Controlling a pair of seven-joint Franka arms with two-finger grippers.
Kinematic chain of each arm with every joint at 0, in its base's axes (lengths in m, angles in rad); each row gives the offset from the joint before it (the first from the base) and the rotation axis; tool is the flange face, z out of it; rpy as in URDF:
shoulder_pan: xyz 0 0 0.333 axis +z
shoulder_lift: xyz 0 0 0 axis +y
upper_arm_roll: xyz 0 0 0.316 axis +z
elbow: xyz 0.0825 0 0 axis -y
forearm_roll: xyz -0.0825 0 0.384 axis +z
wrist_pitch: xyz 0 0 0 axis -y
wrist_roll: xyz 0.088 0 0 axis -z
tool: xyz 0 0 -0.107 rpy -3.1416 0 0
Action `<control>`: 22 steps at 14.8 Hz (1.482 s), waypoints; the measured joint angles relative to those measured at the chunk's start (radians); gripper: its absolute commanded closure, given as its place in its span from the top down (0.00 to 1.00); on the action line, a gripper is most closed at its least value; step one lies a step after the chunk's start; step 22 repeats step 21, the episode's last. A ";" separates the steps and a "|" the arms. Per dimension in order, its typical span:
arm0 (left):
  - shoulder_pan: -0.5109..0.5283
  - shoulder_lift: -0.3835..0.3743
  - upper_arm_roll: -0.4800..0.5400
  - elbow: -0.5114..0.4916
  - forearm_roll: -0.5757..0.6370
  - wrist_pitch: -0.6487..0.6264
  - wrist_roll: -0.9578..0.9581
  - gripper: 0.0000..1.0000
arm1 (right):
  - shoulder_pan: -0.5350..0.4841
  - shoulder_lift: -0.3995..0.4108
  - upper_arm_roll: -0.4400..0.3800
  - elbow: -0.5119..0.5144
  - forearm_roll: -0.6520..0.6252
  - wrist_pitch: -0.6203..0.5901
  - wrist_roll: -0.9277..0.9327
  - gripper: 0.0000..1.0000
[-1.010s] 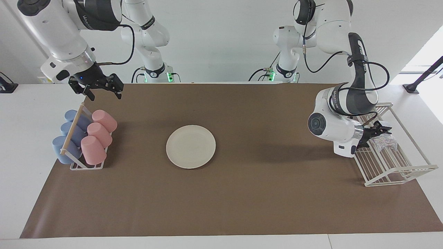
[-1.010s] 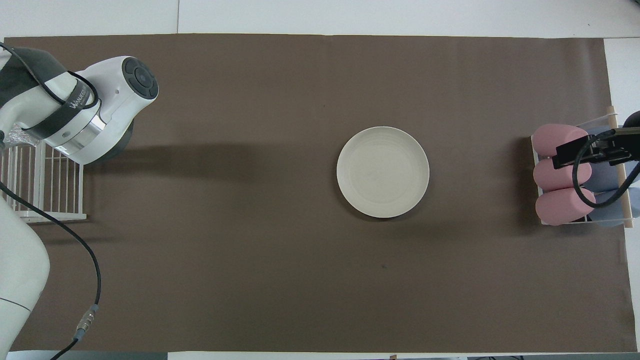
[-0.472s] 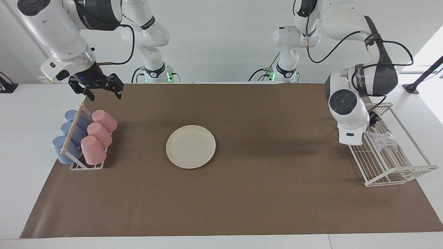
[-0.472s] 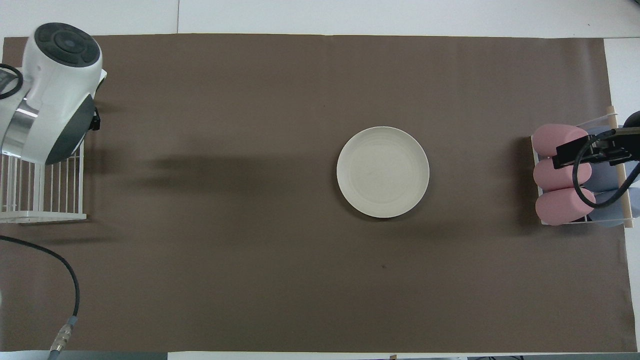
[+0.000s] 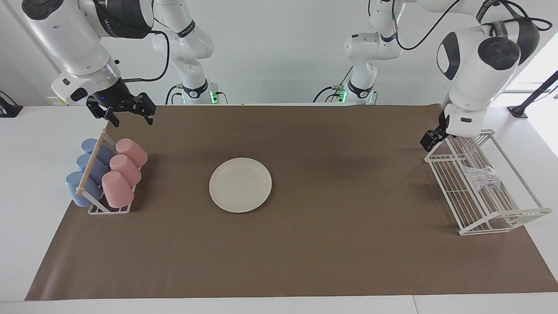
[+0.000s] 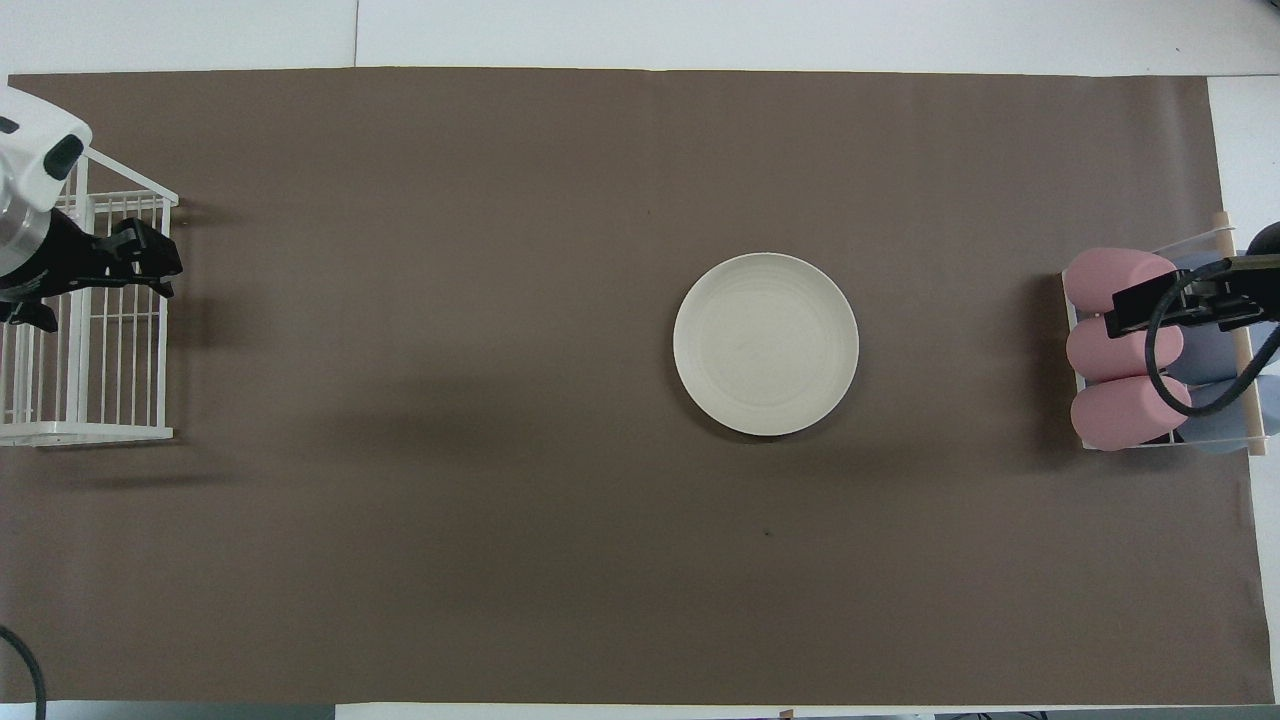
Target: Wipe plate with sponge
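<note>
The cream-white plate [image 5: 240, 185] [image 6: 766, 343] lies flat in the middle of the brown mat. The silvery-grey sponge [image 5: 481, 178] lies in the white wire rack [image 5: 501, 220] [image 6: 90, 432] at the left arm's end of the table; the overhead view hides it under the arm. My left gripper [image 5: 437, 138] [image 6: 90, 288] hangs open and empty over the middle of the rack, apart from the sponge. My right gripper [image 5: 130, 118] waits open and empty in the air over the middle of the cup rack.
A cup rack [image 5: 109, 210] [image 6: 1160, 442] holds pink cups [image 5: 117, 188] and blue cups [image 5: 80, 187] lying on their sides at the right arm's end. The brown mat [image 5: 331, 244] covers most of the white table.
The left arm has risen and drawn back out of the wire rack toward the robots, leaving the sponge lying there. The right arm and the plate have not moved.
</note>
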 measured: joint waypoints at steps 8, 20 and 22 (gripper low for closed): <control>0.017 -0.176 0.011 -0.043 -0.190 -0.098 0.108 1.00 | 0.000 0.000 0.000 0.000 0.000 0.000 0.000 1.00; 0.017 -0.049 0.017 0.089 -0.203 -0.167 0.111 1.00 | 0.000 0.000 0.000 0.000 0.000 0.000 0.000 1.00; 0.017 -0.049 0.016 0.089 -0.203 -0.166 0.112 1.00 | 0.000 0.000 0.000 0.000 0.000 0.000 0.000 1.00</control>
